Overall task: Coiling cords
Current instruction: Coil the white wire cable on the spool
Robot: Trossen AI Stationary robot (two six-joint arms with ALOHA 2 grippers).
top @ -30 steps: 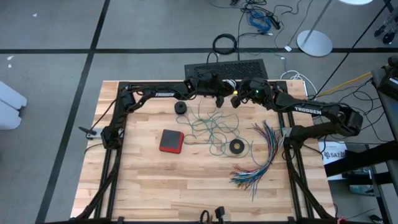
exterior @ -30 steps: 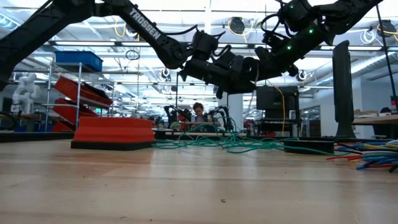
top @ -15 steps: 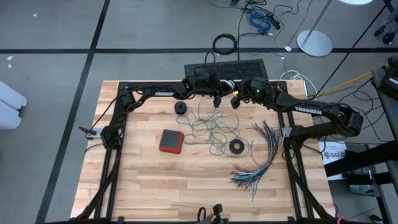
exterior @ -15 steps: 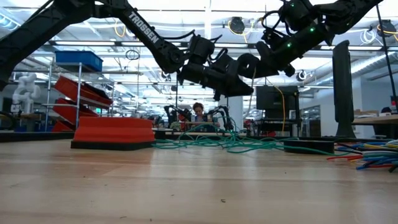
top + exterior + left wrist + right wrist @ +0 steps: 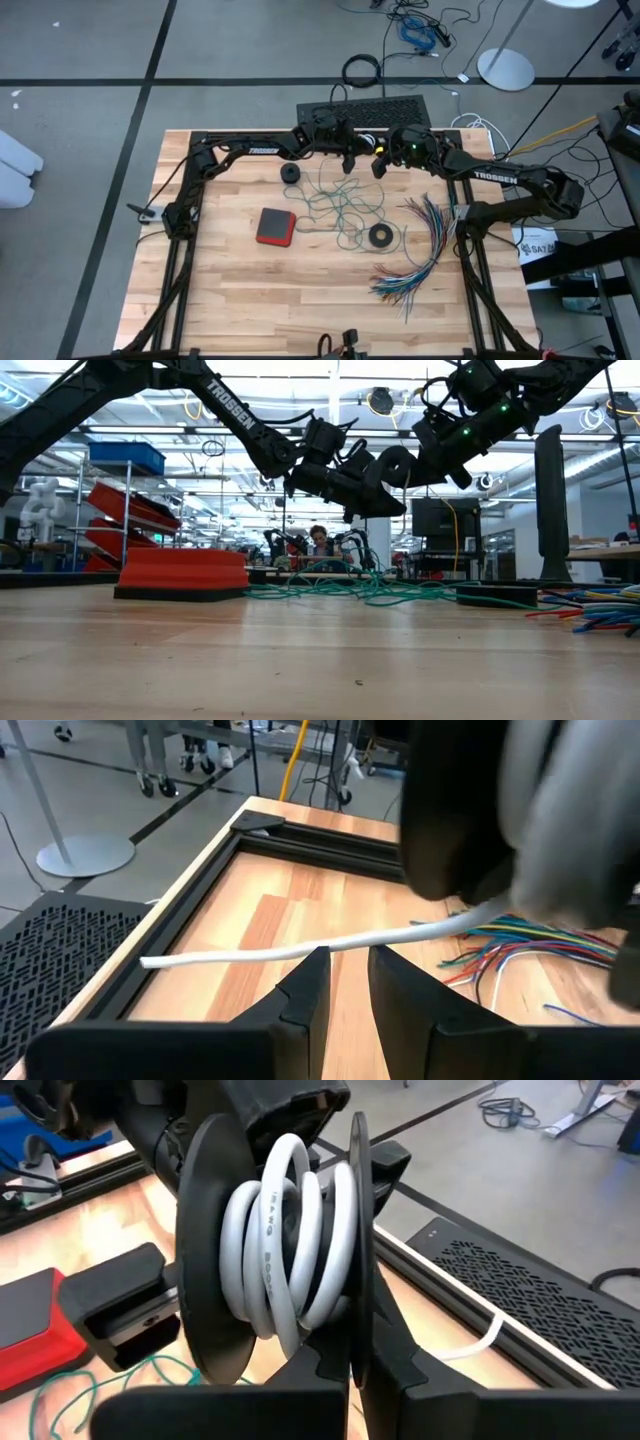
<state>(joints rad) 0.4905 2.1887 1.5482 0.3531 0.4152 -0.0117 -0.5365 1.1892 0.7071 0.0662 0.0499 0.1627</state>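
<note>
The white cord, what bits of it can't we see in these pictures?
- High view: the white cord is too small to trace between the left gripper and right gripper.
- Left wrist view: its far end vanishes behind a blurred dark shape.
- Right wrist view: the spool's discs hide inner turns.

In the left wrist view a blurred dark and grey mass [image 5: 520,820] fills the upper right, hiding where the white cord [image 5: 300,948] ends; the coloured wires [image 5: 530,945] are cut off at the right edge; in the high view, top centre, the cord between the grippers is too small to tell.
</note>
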